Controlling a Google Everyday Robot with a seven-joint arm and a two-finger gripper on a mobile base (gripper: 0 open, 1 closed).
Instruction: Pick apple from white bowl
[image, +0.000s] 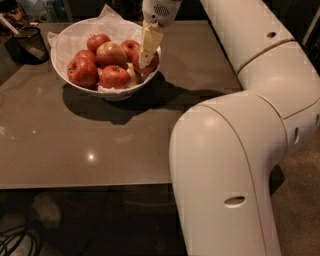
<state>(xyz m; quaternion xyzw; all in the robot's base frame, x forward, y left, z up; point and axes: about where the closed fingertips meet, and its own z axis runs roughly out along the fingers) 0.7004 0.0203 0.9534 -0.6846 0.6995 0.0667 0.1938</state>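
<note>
The white bowl (67, 75), lined with crinkled white paper, stands at the far left of the brown table and holds several red apples. My gripper (146, 52) reaches down into the bowl's right side from above. It sits right on a deep-red apple (151, 64) against the right rim and hides most of it. I cannot make out stickers on its skin. A larger yellowish-red apple (111, 52) lies in the middle of the bowl, with plain red apples (81, 71) to its left and front.
A small dark mesh cup (27, 44) stands at the table's far left corner, beside the bowl. My arm's bulky white elbow (225, 165) fills the right foreground past the table's front edge (85, 184). Dark floor with cables lies below.
</note>
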